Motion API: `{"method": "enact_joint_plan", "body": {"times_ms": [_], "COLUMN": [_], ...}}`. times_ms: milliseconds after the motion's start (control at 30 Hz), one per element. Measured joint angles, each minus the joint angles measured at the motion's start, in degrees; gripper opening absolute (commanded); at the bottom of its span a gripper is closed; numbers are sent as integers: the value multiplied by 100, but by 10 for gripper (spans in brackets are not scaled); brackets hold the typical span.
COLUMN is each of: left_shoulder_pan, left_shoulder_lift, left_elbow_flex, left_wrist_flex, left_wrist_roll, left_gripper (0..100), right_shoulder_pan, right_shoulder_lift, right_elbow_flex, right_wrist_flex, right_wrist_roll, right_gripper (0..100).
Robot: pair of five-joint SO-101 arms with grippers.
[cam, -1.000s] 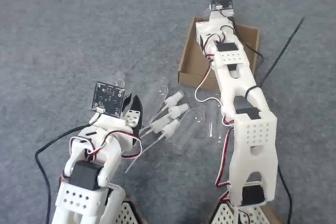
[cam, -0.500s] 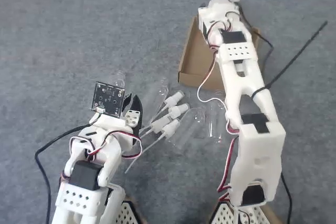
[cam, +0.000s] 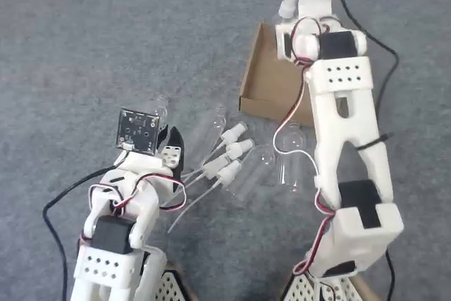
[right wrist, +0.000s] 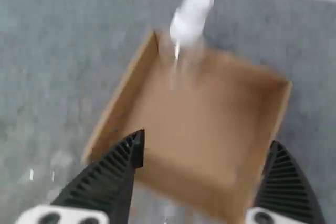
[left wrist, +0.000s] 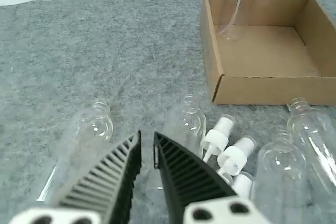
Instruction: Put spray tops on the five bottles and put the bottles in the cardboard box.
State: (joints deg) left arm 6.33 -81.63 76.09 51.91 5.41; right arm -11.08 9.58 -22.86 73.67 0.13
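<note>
The cardboard box [cam: 262, 93] lies at the back right. A clear bottle with a white spray top [right wrist: 190, 15] leans at the box's [right wrist: 210, 129] far wall, also seen as the capped bottle [left wrist: 234, 6]. My right gripper [right wrist: 205, 142] hovers open above the box, holding nothing. Several uncapped clear bottles [cam: 248, 175] lie mid-table around four white spray tops [cam: 238, 148]. My left gripper [cam: 173, 147] sits just left of them, jaws almost together on nothing. Beyond the left gripper [left wrist: 147, 141] lie one bottle [left wrist: 94, 128] and another bottle [left wrist: 187, 122].
The right arm [cam: 342, 111] stretches from the front edge over the right-hand bottles to the box. Dip tubes [cam: 194, 192] of the spray tops point toward the left arm. Grey carpet covers the table; the far left is empty.
The right arm has risen and drawn back toward the front and right over the box, leaving the capped bottle inside. The left gripper has shifted slightly left.
</note>
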Motion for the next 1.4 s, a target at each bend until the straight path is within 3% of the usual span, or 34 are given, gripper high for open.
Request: {"method": "enact_joint_plan", "body": {"times_ms": [200, 367, 467, 733, 1133, 1400], "left_shoulder_pan": [0, 0, 0, 0, 0, 0], "left_shoulder_lift": [0, 0, 0, 0, 0, 0], "left_elbow_flex": [0, 79, 79, 79, 79, 79], "left_wrist_flex": [0, -105, -105, -105, -105, -105], "left_wrist_roll": [0, 0, 0, 0, 0, 0], "left_gripper": [31, 31, 31, 31, 31, 31], "right_shoulder_pan": [-18, -220, -264, -255, -255, -44], "right_shoulder_lift": [-123, -448, -862, -1644, -1723, -1758], "right_elbow_flex": [-9, 334, 1275, 4369, 6180, 6690], "right_wrist_flex": [2127, 2418, 2066, -176, -1732, -1749], "right_wrist_roll": [18, 18, 18, -440, -615, -580], "right_gripper": [296, 296, 296, 296, 288, 57]}}
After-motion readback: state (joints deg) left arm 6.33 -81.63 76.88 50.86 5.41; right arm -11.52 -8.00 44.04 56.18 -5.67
